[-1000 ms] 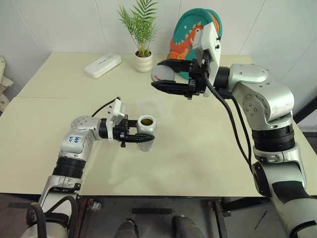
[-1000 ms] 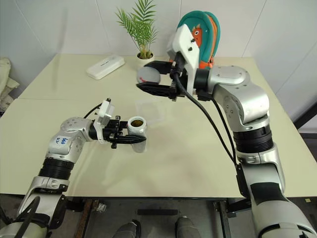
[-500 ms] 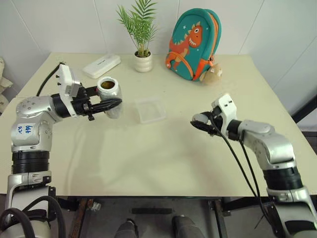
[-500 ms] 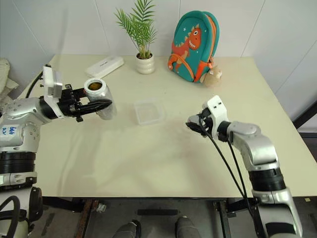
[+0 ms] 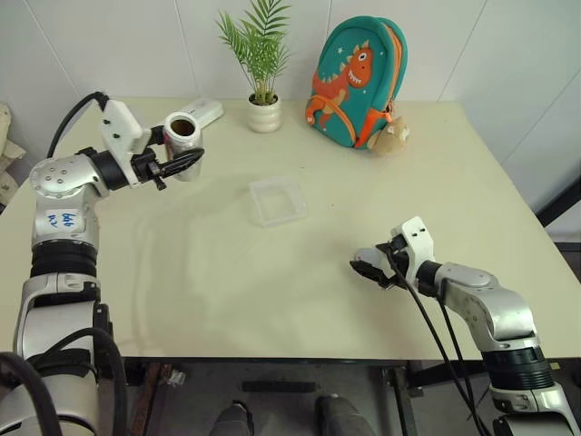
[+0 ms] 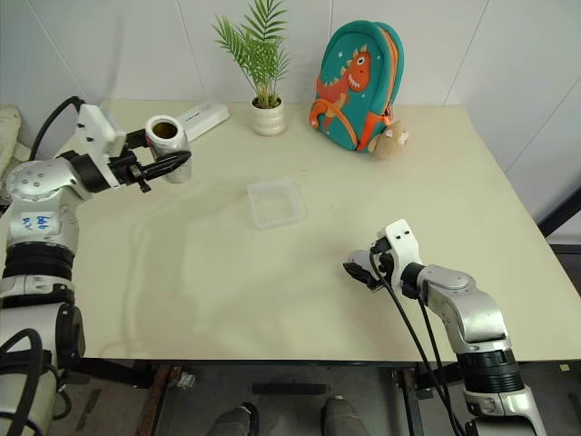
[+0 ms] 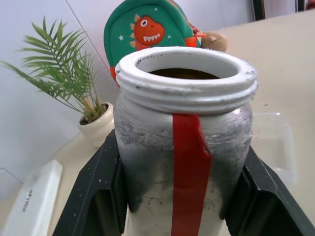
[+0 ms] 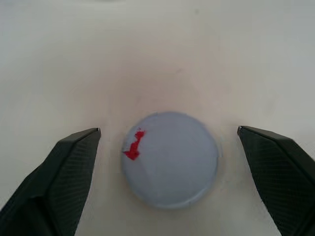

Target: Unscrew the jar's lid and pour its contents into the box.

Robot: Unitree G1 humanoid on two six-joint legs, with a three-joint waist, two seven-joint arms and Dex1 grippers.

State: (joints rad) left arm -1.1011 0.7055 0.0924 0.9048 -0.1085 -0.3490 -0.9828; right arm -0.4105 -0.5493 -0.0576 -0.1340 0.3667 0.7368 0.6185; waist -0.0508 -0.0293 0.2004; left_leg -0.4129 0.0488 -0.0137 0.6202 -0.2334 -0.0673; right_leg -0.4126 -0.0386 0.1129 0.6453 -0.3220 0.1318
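Jar (image 5: 184,133) with its top off sits pinched between the two black fingers of the left claw (image 5: 185,164), held up in the air above the worktop (image 5: 300,263). It stands almost straight up, with its open mouth on top and its red mark (image 7: 191,167) facing the left wrist camera. Dark brownish contents (image 5: 183,126) show inside the mouth. The box (image 5: 278,200) is the clear little tray lying flat on the worktop, out past the tips of the left claw and lower down, toward the middle of the worktop. It is well apart from the jar, and nothing stands between them. So I think the next move has to carry the jar across until its mouth is over the box, and then tip its long side over so the bits fall out. The left claw is nearer to the box than the right one, and it already has the jar. The right claw (image 5: 370,270) is low at the worktop with its fingers spread wide. The lid (image 8: 170,158) lies flat on the worktop between those fingers, and they do not touch it. The unscrewing looks done, and the pouring is not yet begun.
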